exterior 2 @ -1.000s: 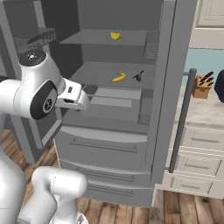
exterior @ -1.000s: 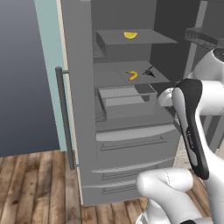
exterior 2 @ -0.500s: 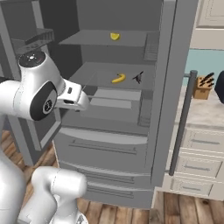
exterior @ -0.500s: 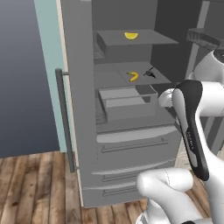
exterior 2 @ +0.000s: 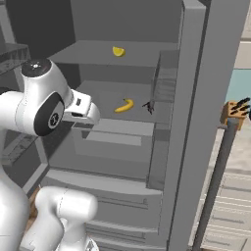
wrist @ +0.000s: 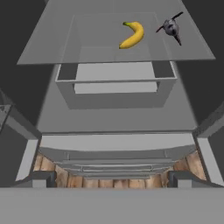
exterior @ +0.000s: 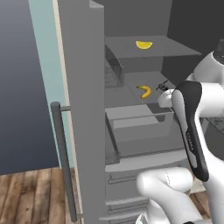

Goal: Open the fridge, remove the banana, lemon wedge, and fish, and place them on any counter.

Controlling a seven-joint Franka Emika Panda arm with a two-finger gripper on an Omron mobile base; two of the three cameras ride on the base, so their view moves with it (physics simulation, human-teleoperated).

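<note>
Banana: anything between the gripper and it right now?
Nothing visible. The fridge doors stand open and the banana lies in the open on the middle shelf, with the fish beside it and apart from it. The gripper, jaws open, sits at about the height of that shelf, in front of it.

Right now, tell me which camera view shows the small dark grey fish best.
The hand view: the small dark grey fish lies unobstructed on the grey fridge shelf beside the curved yellow banana, body, fins and tail distinct. The left base view shows a dark speck by the robot's arm; the right base view, a tiny dark shape.
</note>
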